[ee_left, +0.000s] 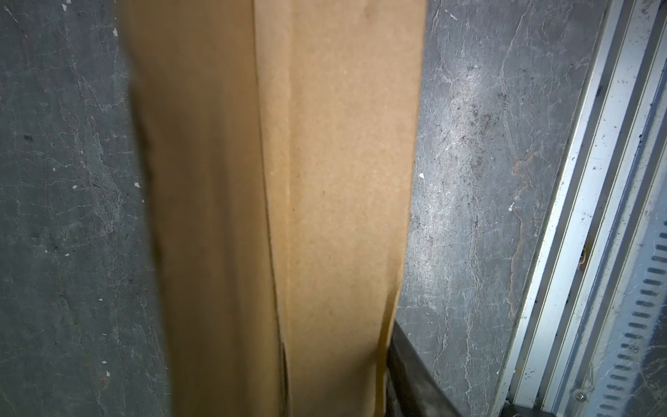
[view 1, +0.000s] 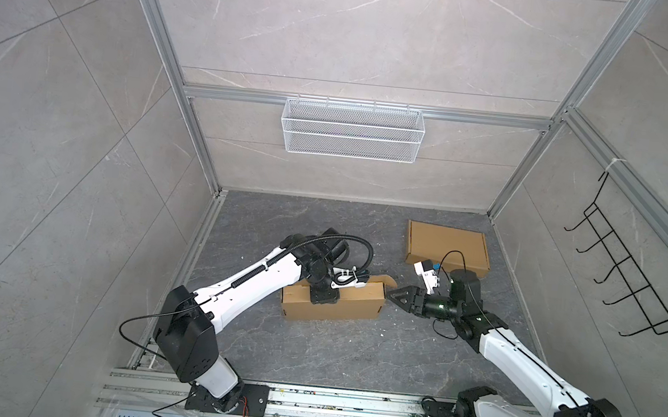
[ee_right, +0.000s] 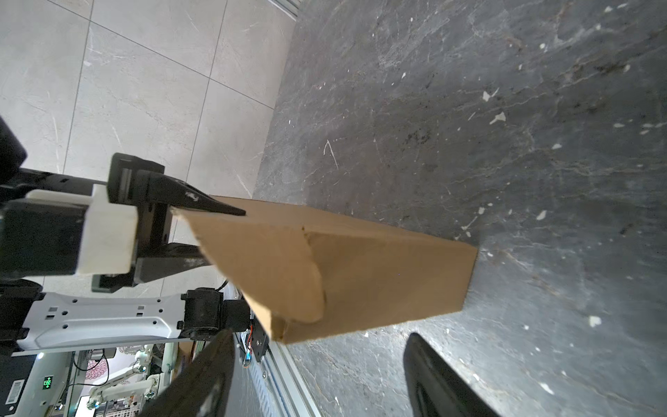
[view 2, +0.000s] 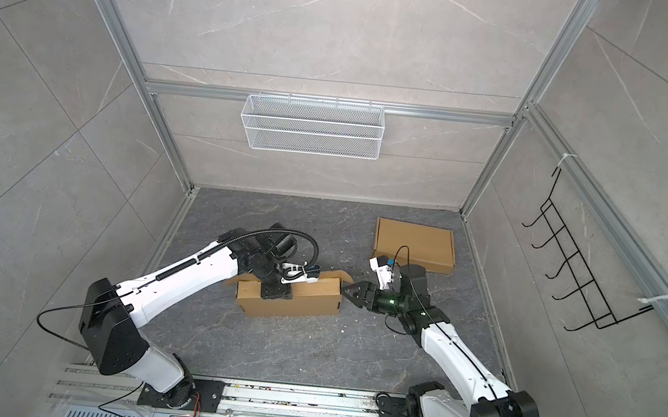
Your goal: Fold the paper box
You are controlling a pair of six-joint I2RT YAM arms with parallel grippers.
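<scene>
You have the dark stone-look bench to work on, and the paper box sits near its middle, in front of both arms: a long, low brown carton, its walls raised and its far side not yet closed. A second carton lies flat well behind it on the right, and neither arm touches it. Expect the paper box to be light and easy to skid across this smooth surface. Its panels look stiff along their length but weak at the scored creases, so a hard squeeze would probably dent it rather than steer it. Your left hand stands over the long near wall. In the right wrist view one finger lies along the wall's top edge while the other passes behind the cardboard, so it appears to be pinching that wall at a narrow setting, though the contact itself is partly hidden. Treat that grip as your anchor against sliding. Your right hand is just beside the box's right end, jaws spread wide with nothing between them. The piece to take next is probably the small rounded end flap, which stands up and splays outward. Hold it near its free edge, away from the crease, and push it inward along the score so it hinges instead of buckling.
</scene>
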